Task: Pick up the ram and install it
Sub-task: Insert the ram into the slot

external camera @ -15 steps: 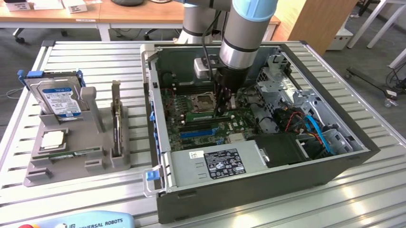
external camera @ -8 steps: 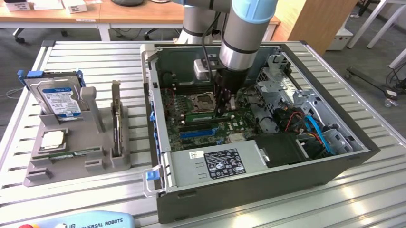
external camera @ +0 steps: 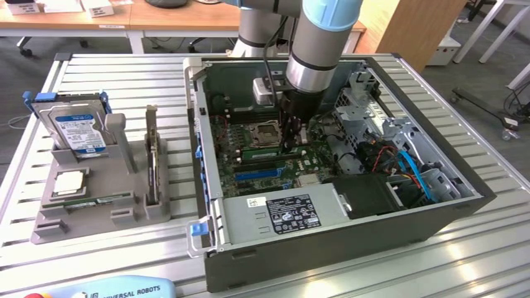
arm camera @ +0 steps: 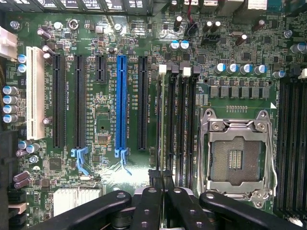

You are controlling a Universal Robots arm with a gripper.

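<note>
I see jaws pressed together, low in the PC case (external camera: 331,242) over mobo (arm camera: 230,48) DIMM slots (arm camera: 177,124), right beside the CPU socket (arm camera: 235,158).

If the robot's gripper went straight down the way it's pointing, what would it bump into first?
Most likely the black memory slots on the motherboard, just beside the empty CPU socket. The shut gripper points straight down at them, though how far above them it hangs is hard to judge.
</note>
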